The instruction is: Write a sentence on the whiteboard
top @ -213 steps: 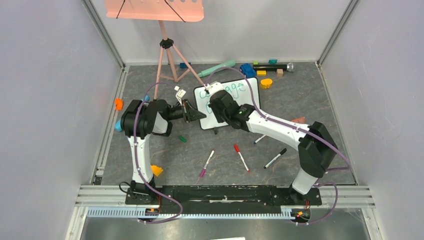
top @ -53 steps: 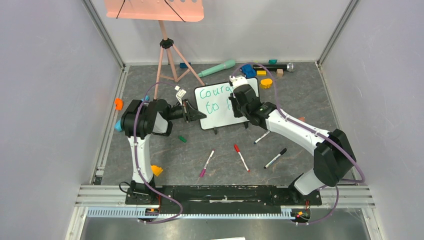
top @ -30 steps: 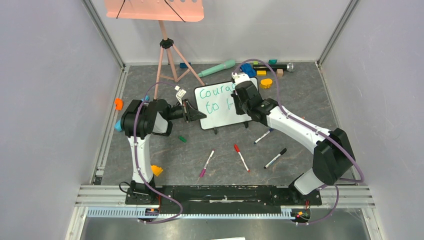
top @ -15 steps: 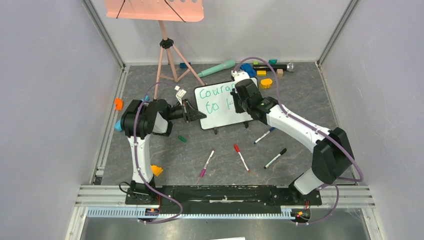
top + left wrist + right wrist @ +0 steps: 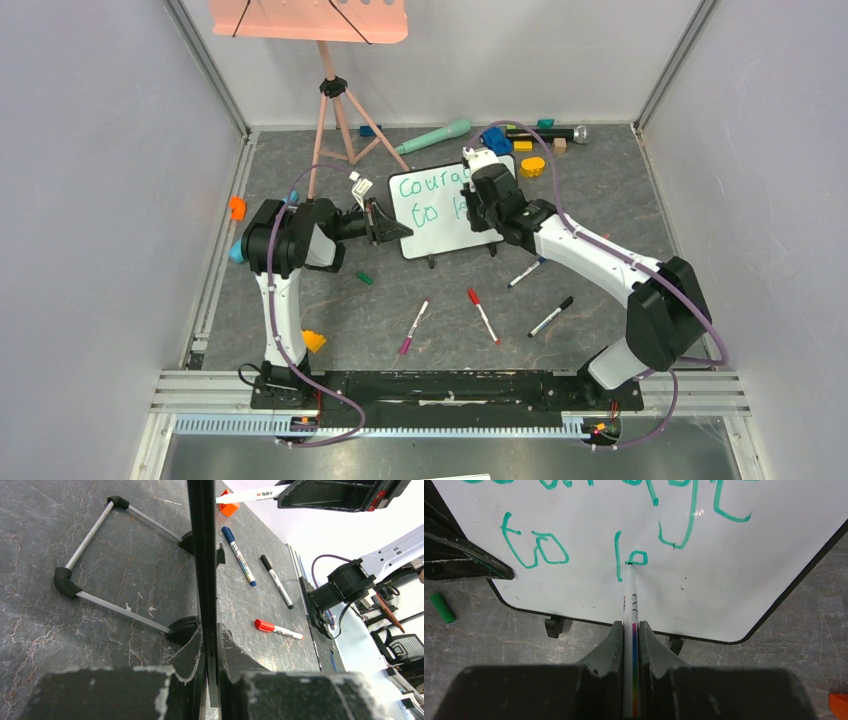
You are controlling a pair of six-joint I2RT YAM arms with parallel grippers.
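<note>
The whiteboard [image 5: 432, 215] stands tilted on two black feet at the table's middle; it fills the top of the right wrist view [image 5: 734, 570]. Its teal sentence [image 5: 534, 545] reads "courage" above "to l" and a small loop. My right gripper [image 5: 630, 630] is shut on a white marker [image 5: 630, 600] whose tip touches the board at that loop. In the top view the right gripper [image 5: 478, 190] covers the board's right part. My left gripper [image 5: 392, 229] is shut on the board's left edge, seen edge-on in the left wrist view [image 5: 204, 555].
A red marker [image 5: 484, 316], a purple one [image 5: 413, 327], a blue one [image 5: 524, 274] and a black one [image 5: 550, 316] lie in front of the board. A green cap [image 5: 365, 278] lies near the left arm. A pink tripod tray [image 5: 310, 20] and toys stand behind.
The right gripper has worked along the second line: "to" was followed by an "l", and a small loop has now been added after it. The left arm has not moved.
</note>
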